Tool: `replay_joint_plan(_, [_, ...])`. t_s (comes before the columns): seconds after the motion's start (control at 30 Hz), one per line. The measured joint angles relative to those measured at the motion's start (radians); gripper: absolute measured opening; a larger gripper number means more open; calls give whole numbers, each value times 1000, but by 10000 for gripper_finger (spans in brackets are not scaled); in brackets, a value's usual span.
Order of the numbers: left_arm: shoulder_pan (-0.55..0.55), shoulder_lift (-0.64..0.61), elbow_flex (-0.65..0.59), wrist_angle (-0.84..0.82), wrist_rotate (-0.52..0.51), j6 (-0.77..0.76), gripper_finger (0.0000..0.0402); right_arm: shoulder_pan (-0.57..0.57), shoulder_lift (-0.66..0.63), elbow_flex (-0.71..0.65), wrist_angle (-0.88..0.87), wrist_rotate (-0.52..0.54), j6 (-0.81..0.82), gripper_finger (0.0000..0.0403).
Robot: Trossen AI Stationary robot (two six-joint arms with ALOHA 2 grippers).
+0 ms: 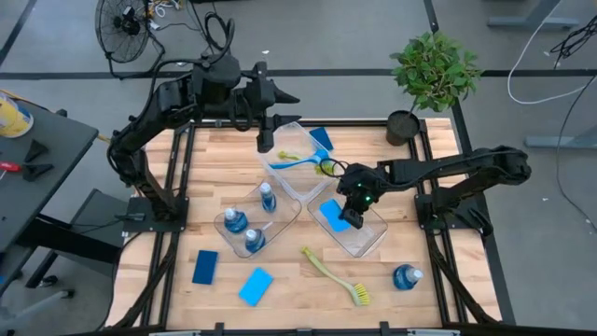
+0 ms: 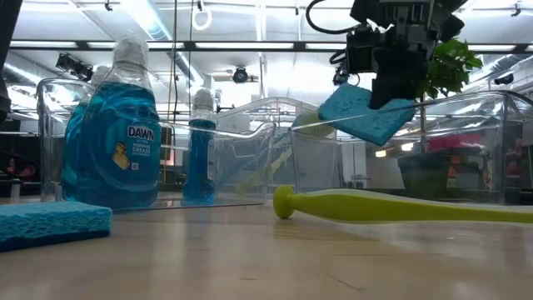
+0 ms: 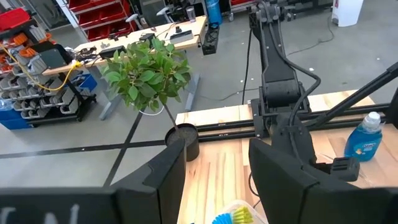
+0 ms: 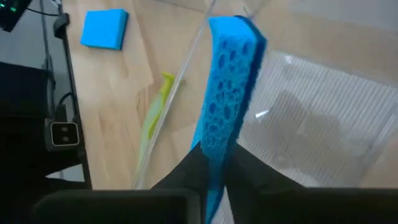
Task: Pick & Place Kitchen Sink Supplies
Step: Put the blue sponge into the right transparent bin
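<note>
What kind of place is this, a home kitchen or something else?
Probably a robotics lab or workshop, not a kitchen: grey concrete floor with black tape lines, shelves of red storage bins, a black floor fan, and a wooden table in a black metal frame.

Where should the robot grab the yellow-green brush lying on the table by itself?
Probably mid-handle, coming straight down. The brush lies flat on the table, its thin handle running diagonally with bare wood on both sides, so fingers could straddle it crosswise. The bristle head at the near end is wider and softer, a poorer hold.
</note>
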Motion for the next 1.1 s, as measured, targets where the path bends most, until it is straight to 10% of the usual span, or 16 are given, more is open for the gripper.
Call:
replay_joint_plan(0.57, [43, 0, 0, -166, -72, -4, 179, -8, -25, -3, 11, 73, -20, 227])
replay_joint_plan(1.1, [173, 4, -16, -283, 25, -16, 179, -86, -187, -3, -3, 208, 17, 225])
